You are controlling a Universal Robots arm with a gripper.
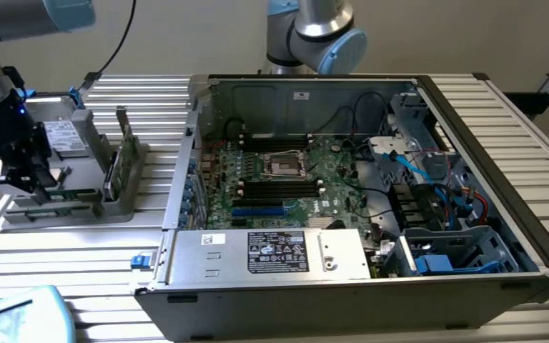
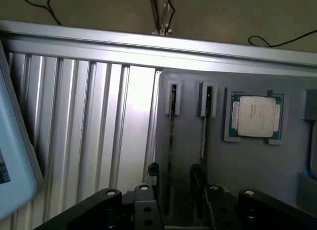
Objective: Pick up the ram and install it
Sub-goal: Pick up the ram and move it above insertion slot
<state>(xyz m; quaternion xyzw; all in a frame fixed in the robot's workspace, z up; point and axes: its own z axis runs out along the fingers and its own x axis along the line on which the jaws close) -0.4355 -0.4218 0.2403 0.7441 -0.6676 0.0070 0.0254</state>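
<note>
A ribbed aluminium table [image 1: 65,243] carries everything. At the exterior view's left the gripper [image 1: 22,179] hangs over a grey holder tray [image 1: 65,207], jaws spread and holding nothing. In the wrist view its fingers [image 2: 152,171] stand on either side of the ram [image 2: 171,141], which sits on edge in its tray slot with a gap on each side. A second ram stick [image 2: 204,136] fills the next slot, beside a silver CPU chip [image 2: 256,116]. To the exterior view's right of the tray lies the open computer case [image 1: 351,307].
</note>
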